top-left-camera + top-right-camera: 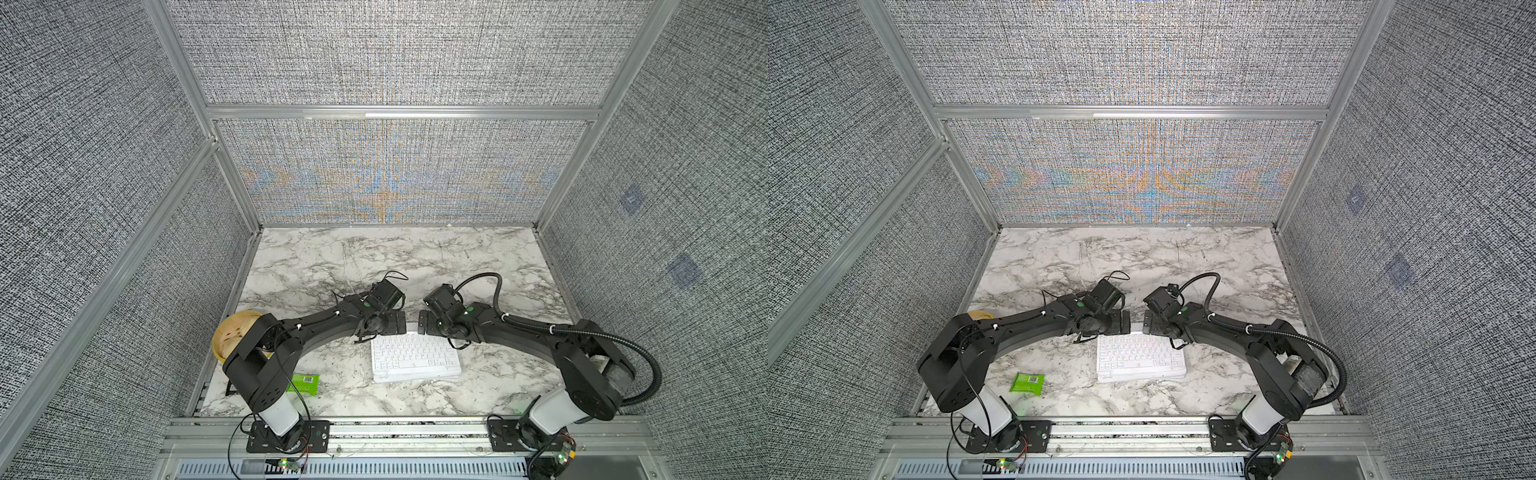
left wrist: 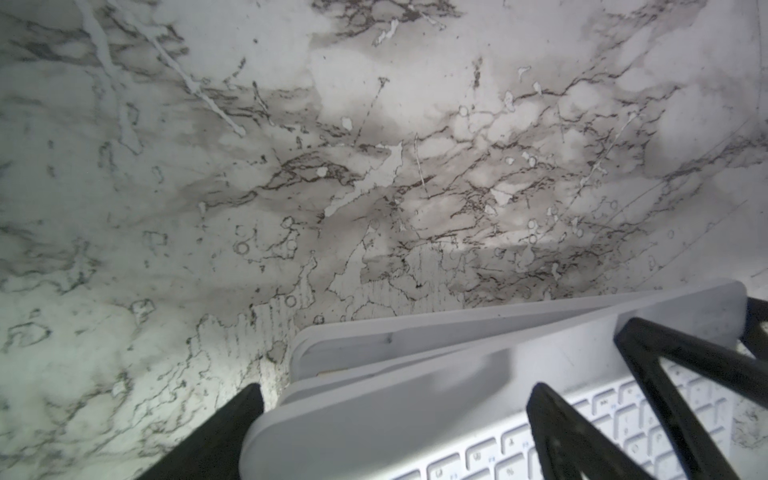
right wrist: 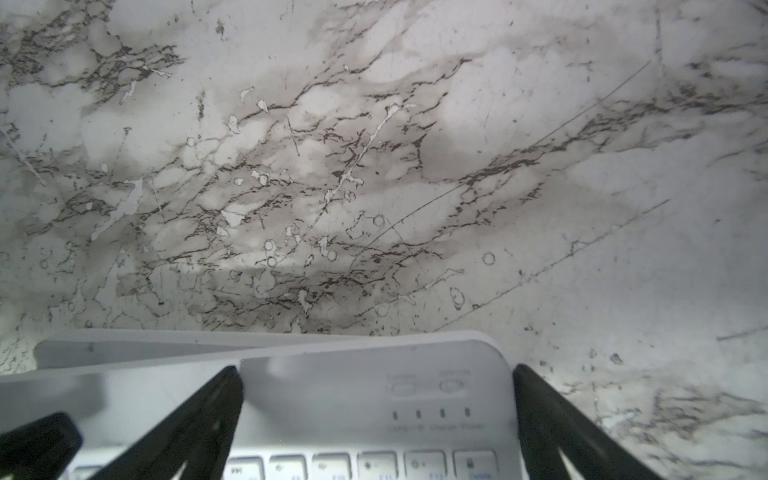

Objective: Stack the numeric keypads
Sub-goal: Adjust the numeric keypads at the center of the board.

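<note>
Keypads [image 1: 417, 358] stacked; packet [image 1: 1027, 382] to their left, basket [image 1: 230, 336] farther left.

No text reads clearly (legends on the top keypad [image 3: 332, 399] blur).

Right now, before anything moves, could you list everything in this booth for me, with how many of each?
thin rectangular white-framed keypads: one stack, several layers, exact count hidden; white keys on top; near the middle of the table.
small green packet: one; green; flat on the table by the left arm's base.
round yellow basket: one; yellow; left edge of the table, partly behind the left arm.
marble-patterned table top: one; white with grey veins.
fabric wall panels: three sides; grey, aluminium-framed.
left arm, right arm: two; black.
left gripper, right gripper: two; black; both open, at the stack's far edge.
</note>
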Robot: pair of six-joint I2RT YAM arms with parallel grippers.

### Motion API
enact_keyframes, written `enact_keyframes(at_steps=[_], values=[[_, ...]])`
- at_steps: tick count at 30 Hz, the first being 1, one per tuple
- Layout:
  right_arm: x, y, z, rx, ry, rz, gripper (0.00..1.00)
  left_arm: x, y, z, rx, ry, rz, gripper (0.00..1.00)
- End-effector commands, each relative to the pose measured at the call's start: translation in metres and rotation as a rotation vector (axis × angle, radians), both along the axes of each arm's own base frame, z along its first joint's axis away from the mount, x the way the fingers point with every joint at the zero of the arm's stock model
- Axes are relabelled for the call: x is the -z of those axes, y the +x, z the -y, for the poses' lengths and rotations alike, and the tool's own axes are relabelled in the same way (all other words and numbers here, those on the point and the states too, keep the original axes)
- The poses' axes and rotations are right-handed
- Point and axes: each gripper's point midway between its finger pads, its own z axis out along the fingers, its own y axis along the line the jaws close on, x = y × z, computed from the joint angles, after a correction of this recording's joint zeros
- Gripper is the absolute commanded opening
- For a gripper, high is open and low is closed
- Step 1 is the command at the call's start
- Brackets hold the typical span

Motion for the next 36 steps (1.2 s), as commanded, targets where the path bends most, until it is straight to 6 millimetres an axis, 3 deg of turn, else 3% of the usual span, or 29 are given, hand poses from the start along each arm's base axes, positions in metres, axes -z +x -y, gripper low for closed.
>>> enact_keyframes(at_steps=[1,10,20,29,36], values=[[-0.001,0.000,-0.008,-0.013,0.035,0.001,0.99,-0.004,0.005,0.011,0.003,-0.051,0.020,0.99],[-0.003,-0.001,-0.003,-0.003,0.021,0.006,0.99,-0.003,0.004,0.006,-0.004,-0.028,0.023,0.99],[-0.007,-0.001,-0.001,0.000,0.018,0.018,0.99,-0.016,0.003,-0.003,-0.024,-0.032,0.061,0.99],[-0.006,-0.001,0.002,0.010,0.010,0.023,0.99,-0.005,-0.001,0.000,-0.021,-0.036,0.028,0.99],[-0.006,-0.001,0.002,0.006,0.004,0.021,0.99,-0.008,-0.003,-0.004,-0.029,-0.036,0.034,0.99]])
